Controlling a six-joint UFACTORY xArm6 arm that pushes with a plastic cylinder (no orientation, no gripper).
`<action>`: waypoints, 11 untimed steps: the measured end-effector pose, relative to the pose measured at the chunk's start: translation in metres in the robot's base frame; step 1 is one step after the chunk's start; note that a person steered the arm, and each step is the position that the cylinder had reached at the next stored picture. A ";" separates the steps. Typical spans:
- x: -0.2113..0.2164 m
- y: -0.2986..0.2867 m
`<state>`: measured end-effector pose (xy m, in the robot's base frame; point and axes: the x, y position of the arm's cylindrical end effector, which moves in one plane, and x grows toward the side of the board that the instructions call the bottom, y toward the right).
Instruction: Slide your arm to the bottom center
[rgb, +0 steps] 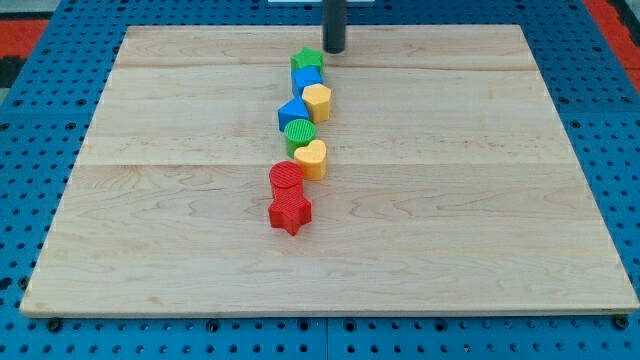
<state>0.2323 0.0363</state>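
Note:
My tip (333, 50) rests on the wooden board (480, 200) near the view's top centre, just right of and above the green star (306, 60). Below the star, a line of blocks runs down the middle: a blue cube (306, 79), a yellow hexagon (318, 101), a blue block (293, 113), a green cylinder (300, 133), a yellow heart (312, 158), a red cylinder (286, 179) and a red star (290, 212). The tip touches none of them that I can tell.
The board lies on a blue perforated table (30, 150). A red strip (20, 35) shows at the view's top left and top right corners.

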 end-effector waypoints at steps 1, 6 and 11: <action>0.004 0.058; 0.215 0.165; 0.326 -0.106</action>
